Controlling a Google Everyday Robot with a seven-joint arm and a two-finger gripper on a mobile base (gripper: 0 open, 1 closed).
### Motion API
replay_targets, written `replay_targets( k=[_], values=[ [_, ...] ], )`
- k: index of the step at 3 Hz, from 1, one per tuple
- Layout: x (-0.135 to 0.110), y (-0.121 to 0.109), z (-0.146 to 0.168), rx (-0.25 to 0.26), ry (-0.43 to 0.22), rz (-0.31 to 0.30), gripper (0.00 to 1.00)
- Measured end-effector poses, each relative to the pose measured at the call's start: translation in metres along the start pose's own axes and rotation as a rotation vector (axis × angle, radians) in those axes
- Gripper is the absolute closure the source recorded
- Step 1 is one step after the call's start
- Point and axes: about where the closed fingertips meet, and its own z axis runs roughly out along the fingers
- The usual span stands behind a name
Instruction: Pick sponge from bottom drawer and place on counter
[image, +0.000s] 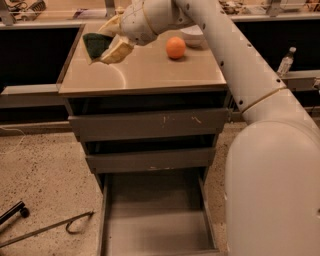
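Observation:
My gripper (104, 42) is over the left rear part of the counter (150, 72), coming in from the right on the white arm. It is shut on the sponge (94, 44), whose dark green face points left, and holds it well above the counter top. The beige fingers (118, 50) clamp it from above and below. The bottom drawer (155, 225) is pulled out at the foot of the cabinet, its flat grey floor bare.
An orange ball (175, 47) lies on the counter at the back right, with a white bowl (194, 35) behind it. Two upper drawers (150, 125) stick out slightly. A metal rod (45, 230) lies on the floor left. A water bottle (286, 61) stands at the right.

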Motion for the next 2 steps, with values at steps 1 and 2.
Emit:
replay_targets(
  k=[1, 2],
  values=[
    [0.042, -0.014, -0.009, 0.04, 0.135, 0.077, 1.0],
    [0.076, -0.017, -0.016, 0.067, 0.22, 0.18, 1.0]
  ],
)
